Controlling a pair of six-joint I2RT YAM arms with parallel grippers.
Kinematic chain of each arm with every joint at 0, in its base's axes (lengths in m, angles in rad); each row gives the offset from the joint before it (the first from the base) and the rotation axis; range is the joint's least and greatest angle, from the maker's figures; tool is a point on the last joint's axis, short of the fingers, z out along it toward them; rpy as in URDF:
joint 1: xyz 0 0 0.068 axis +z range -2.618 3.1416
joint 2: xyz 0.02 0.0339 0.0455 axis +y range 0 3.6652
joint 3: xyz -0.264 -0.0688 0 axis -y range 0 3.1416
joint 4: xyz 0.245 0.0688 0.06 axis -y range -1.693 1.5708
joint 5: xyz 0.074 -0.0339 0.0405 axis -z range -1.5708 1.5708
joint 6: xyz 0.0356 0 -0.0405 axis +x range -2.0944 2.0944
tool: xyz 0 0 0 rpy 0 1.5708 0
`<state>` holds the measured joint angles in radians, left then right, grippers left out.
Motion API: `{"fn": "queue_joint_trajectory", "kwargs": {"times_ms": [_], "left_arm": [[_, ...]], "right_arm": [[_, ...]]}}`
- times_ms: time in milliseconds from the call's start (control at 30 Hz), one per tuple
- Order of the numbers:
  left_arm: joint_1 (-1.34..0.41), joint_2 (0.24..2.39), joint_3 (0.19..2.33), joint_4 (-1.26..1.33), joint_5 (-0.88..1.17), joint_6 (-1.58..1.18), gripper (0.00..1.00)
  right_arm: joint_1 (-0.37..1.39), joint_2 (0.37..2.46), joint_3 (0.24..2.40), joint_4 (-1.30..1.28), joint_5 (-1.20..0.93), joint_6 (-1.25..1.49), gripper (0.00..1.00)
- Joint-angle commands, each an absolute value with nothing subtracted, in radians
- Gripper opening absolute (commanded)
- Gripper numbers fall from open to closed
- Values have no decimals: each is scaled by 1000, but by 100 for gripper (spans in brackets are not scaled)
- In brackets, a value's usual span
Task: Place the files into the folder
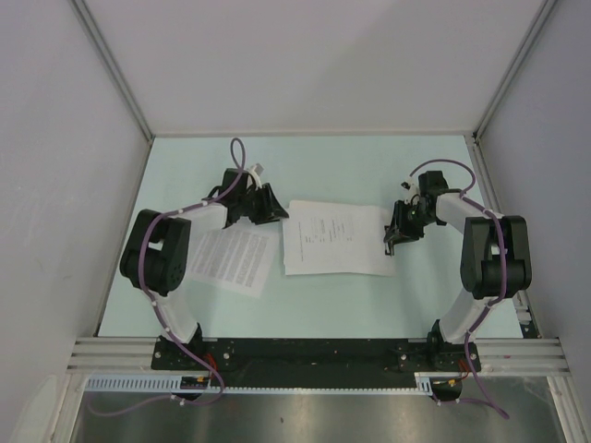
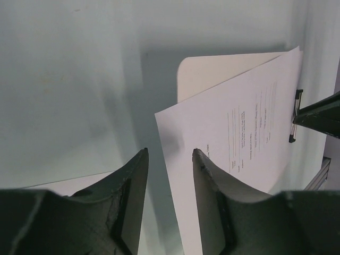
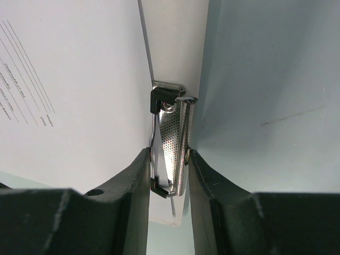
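Observation:
The sparser printed sheet [image 1: 334, 238] lies mid-table on the white folder board [image 2: 212, 74], whose rounded corner shows beyond it. The densely lined sheet [image 1: 235, 258] lies flat to its left; a sliver of it shows in the left wrist view [image 2: 69, 183]. My left gripper [image 1: 272, 210] is open and empty, its jaws [image 2: 170, 154] straddling the sparser sheet's [image 2: 239, 133] left edge. My right gripper [image 1: 397, 233] is shut [image 3: 169, 154] on the folder's metal clip [image 3: 172, 141] at the board's [image 3: 175, 42] short right edge. The sparser sheet [image 3: 69, 95] lies beside the clip.
The pale green table top [image 1: 323, 161] is walled in by grey panels at the back and on both sides. A black rail [image 1: 314, 353] with both arm bases runs along the near edge. The right gripper also shows in the left wrist view [image 2: 319, 114].

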<state>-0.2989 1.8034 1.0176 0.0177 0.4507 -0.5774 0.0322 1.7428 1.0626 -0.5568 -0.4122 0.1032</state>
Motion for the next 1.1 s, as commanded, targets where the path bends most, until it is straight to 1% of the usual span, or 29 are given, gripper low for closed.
{"fn": "queue_joint_trajectory", "kwargs": {"times_ms": [0,200,333,400,433,500,533,567,633,767,800,933,1067], "left_arm": [[-313,1792,1055,67,477,-591,43],[-324,1798,1078,46,469,-586,47],[-330,1779,1074,44,453,-583,39],[-331,1778,1075,49,454,-581,37],[-331,1778,1081,48,457,-581,33],[-334,1781,1085,51,468,-584,29],[-337,1778,1083,55,468,-586,25],[-339,1773,1081,57,465,-586,24],[-344,1753,1075,55,456,-583,26],[-347,1721,1055,58,442,-586,32],[-348,1715,1051,70,449,-595,37],[-350,1700,1032,69,468,-603,45],[-354,1665,1000,78,471,-611,43]], "right_arm": [[40,1726,1078,-541,-439,109,0],[40,1726,1078,-540,-437,110,0],[43,1733,1078,-538,-440,109,0],[41,1732,1078,-538,-437,110,0],[43,1733,1078,-540,-437,109,0],[44,1732,1078,-538,-436,110,0],[43,1730,1078,-541,-434,109,0],[43,1730,1078,-545,-431,109,0],[43,1732,1078,-545,-430,109,0],[44,1733,1078,-542,-430,110,0],[44,1735,1078,-540,-433,110,0],[45,1733,1078,-543,-431,109,0],[46,1735,1078,-542,-430,109,0]]}}
